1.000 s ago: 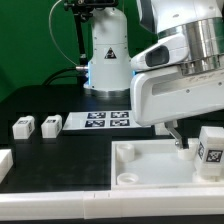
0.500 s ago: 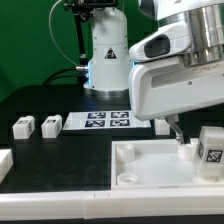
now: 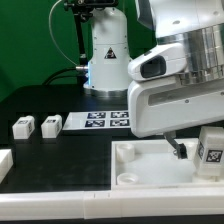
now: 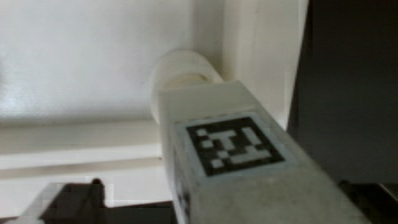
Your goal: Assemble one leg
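Leg (image 3: 210, 150) is seen upright on the tray (image 3: 140, 160), at the tray's edge toward the exterior view's right, with its tag turned to the camera. The tray is laid along the near edge of the surface (image 3: 60, 150), toward the corner on the exterior view's right.

In the wrist view the leg is framed between the two dark fingertips of the hand (image 4: 222, 205). A gap is seen on each side, so the hand is judged to be spread wider than the leg, with nothing held. In the exterior view only one finger (image 3: 177, 146) is shown, just beside the leg.

Over the last second the hand's body has been lowered in the exterior view and that finger carried down with it, while the leg has not been moved. From this the leg is judged to be let go, perhaps between turns. Whether it is fully seated cannot be told.

A second leg (image 3: 22, 128) and a third leg (image 3: 50, 125) are left near the surface's edge on the exterior view's left, beside the marker board (image 3: 100, 120).
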{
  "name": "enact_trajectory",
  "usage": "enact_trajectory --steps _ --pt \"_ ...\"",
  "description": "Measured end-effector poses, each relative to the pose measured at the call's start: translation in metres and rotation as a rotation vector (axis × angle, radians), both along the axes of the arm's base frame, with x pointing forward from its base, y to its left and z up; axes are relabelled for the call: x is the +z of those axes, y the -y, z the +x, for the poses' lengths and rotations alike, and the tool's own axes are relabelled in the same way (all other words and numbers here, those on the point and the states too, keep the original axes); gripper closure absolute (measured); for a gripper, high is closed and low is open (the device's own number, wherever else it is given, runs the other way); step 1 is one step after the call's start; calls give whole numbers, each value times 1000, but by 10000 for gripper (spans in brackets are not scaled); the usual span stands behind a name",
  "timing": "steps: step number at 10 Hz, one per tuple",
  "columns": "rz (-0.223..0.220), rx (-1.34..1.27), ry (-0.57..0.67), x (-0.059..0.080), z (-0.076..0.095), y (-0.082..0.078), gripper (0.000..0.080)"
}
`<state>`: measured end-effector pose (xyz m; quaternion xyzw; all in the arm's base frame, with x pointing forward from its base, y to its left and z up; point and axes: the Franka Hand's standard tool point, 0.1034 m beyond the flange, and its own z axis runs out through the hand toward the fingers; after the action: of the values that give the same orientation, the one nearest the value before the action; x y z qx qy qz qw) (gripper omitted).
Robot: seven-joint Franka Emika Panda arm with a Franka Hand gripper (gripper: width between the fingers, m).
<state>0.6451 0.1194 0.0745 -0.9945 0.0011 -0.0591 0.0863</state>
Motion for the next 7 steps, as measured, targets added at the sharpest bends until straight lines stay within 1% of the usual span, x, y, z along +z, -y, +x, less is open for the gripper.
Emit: enact_trajectory --steps 1,2,3,4,5,7 --pt "3 -24 -5 0 0 0 178" --pt "2 -19 -4 0 0 0 352" --pt "6 -69 -12 -1 0 2 492" --pt "12 -187 -30 -1 1 7 492" --pt "19 -253 -41 -1 1 8 501" --pt "46 -476 -74 -2 1 12 501"
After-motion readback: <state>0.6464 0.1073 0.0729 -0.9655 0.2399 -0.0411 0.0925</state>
